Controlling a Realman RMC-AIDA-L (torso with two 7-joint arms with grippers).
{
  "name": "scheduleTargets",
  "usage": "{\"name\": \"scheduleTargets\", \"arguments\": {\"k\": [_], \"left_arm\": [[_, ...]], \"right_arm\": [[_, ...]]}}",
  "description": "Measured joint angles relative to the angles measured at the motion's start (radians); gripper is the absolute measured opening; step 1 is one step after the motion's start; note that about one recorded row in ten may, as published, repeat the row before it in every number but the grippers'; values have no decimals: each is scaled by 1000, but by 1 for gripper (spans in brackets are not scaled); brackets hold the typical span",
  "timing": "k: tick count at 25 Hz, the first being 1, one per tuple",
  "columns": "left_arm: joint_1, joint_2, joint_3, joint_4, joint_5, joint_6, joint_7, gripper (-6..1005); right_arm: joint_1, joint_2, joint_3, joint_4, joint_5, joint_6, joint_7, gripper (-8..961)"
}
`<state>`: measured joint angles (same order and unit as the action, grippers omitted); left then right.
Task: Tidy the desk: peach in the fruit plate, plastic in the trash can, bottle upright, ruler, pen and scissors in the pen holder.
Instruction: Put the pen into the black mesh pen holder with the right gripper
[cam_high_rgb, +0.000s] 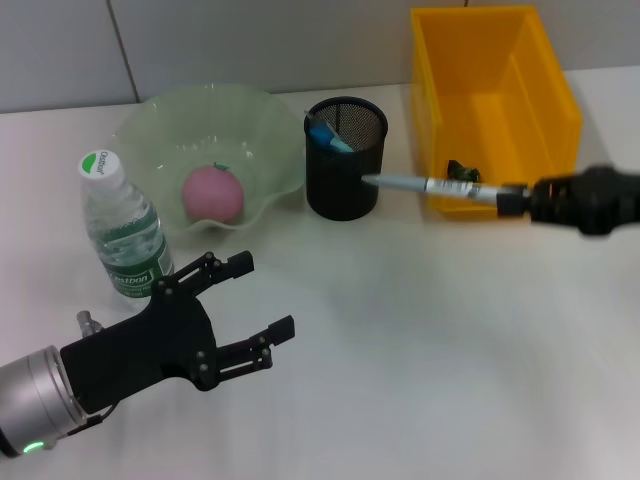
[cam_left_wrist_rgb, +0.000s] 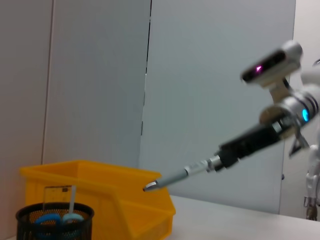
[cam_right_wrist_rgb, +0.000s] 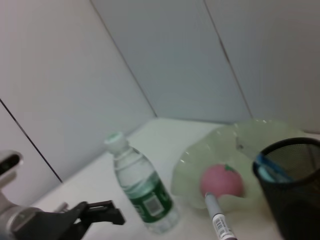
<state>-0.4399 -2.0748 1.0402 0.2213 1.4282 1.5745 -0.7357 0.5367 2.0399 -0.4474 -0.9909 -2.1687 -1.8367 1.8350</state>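
Note:
A pink peach (cam_high_rgb: 212, 193) lies in the green glass fruit plate (cam_high_rgb: 150, 125). Left of the plate, the water bottle (cam_high_rgb: 120, 228) stands upright. The black mesh pen holder (cam_high_rgb: 345, 170) holds blue-handled scissors (cam_high_rgb: 325, 133) and a clear ruler (cam_left_wrist_rgb: 57, 196). My right gripper (cam_high_rgb: 515, 199) is shut on a grey pen (cam_high_rgb: 425, 184), held level in front of the yellow trash can (cam_high_rgb: 545, 110), with its tip at the holder's right side. A dark scrap of plastic (cam_high_rgb: 462, 172) lies inside the can. My left gripper (cam_high_rgb: 265, 295) is open at the front left, just in front of the bottle.
The yellow can stands at the back right, close beside the pen holder. A grey panelled wall (cam_high_rgb: 250, 40) runs behind the white desk (cam_high_rgb: 430, 340). The plate, holder and can form a row along the back.

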Motion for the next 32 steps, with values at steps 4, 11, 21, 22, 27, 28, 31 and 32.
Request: {"name": "scheduleTargets", "arguments": {"k": [4, 11, 21, 22, 27, 28, 31, 32], "left_arm": [[-5, -1, 0, -5, 0, -16, 0, 872], [-7, -2, 0, -9, 0, -26, 1, 872], [0, -4, -2, -15, -7, -44, -6, 872], [0, -4, -2, -15, -8, -44, -6, 872], [0, -4, 0, -22, -8, -43, -11, 872], [0, -4, 0, -24, -8, -43, -11, 872], [2, -4, 0, -28, -8, -43, -12, 872], [2, -4, 0, -30, -8, -43, -12, 872]], "right_arm": [[78, -69, -117, -81, -22, 5, 208, 126], [257, -122, -191, -148, -208, 4, 420, 126], [450, -119, -332, -159, -440, 55, 578, 125], [469, -117, -368, -140, -456, 82, 588, 125], [519, -104, -451, -53, -483, 159, 601, 126], [519, -104, -451, -53, -483, 159, 601, 126], [541, -83, -504, -7, -520, 231, 619, 126], [556, -71, -522, 25, -546, 275, 623, 126]]}}
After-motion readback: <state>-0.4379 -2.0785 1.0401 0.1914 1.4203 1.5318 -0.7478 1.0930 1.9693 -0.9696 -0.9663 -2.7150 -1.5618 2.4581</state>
